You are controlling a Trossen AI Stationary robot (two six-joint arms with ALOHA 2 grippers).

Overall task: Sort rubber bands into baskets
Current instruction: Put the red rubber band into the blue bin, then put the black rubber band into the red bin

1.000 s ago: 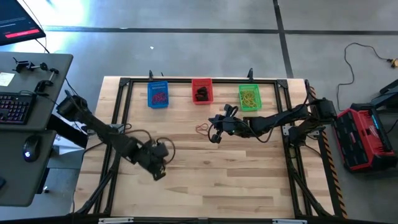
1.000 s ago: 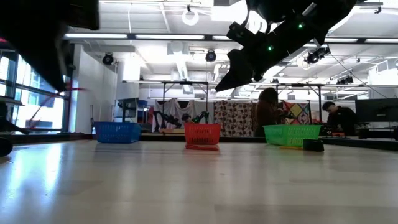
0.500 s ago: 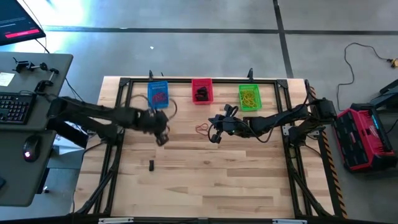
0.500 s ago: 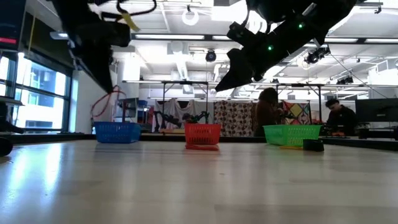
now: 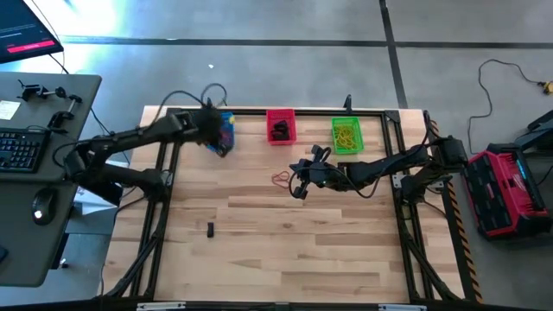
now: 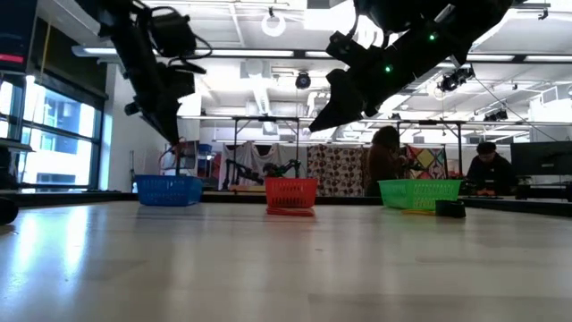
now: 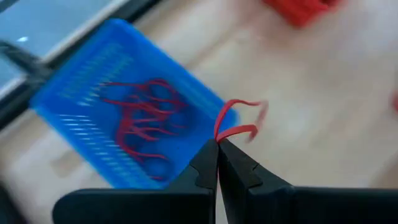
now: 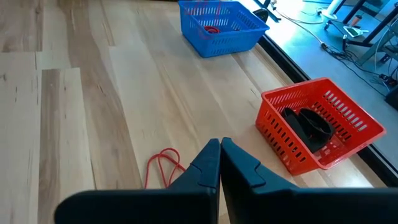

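Left gripper (image 7: pixel 217 144) has swung from mid-table to above the blue basket (image 7: pixel 74 106), pinching 1 red rubber band (image 7: pixel 235 123); right gripper (image 8: pixel 220 147) is closed, empty, unmoved.

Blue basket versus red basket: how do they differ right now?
The blue basket holds thin red rubber bands; the red basket holds thicker black bands. The left claw, shut on a red band, hangs over the blue basket; no claw is over the red one. Both are same-sized mesh baskets along the table's far edge.
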